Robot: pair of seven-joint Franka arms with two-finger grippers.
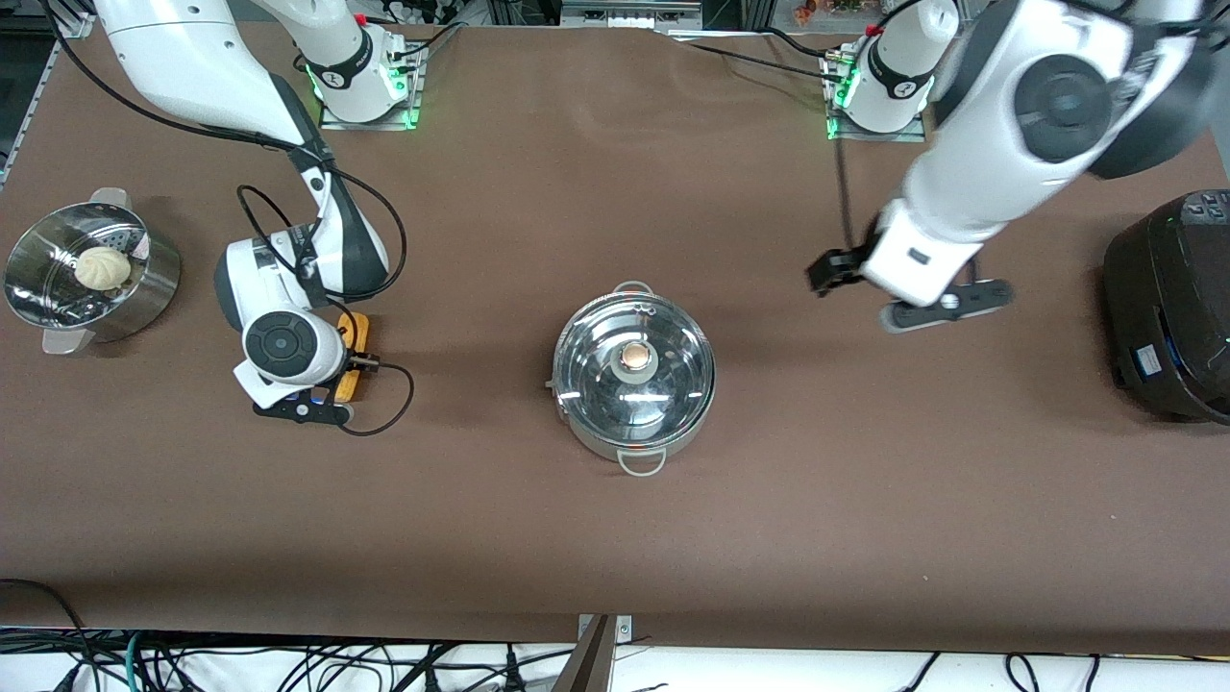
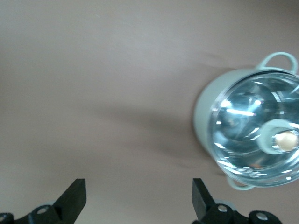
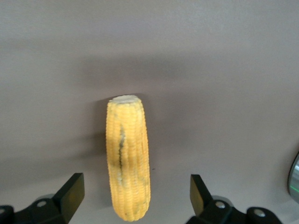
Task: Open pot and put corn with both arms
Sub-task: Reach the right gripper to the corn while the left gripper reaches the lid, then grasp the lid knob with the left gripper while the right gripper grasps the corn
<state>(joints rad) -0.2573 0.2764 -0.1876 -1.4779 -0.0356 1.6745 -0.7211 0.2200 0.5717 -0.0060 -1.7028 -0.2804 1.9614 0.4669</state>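
The pot (image 1: 634, 380) sits mid-worktop (image 1: 615, 538) with its glass lid (image 1: 634, 363) on, and everything else is placed from it. Toward the right arm's end of the worktop from the pot, the corn (image 3: 128, 158) lies flat on the brown surface, with the right claw (image 3: 133, 198) poised over it, fingers (image 3: 72, 193) spread wide on either side of the cob and not touching it. Toward the left arm's end from the pot, the left claw (image 2: 139, 198) hangs over bare worktop, its fingers (image 2: 74, 196) parted and holding nothing.

My brown table (image 1: 615, 519) carries the lidded pot (image 1: 634, 375) at its middle, the corn (image 1: 352, 370), a steamer (image 1: 91, 274) and a black cooker (image 1: 1172, 308).
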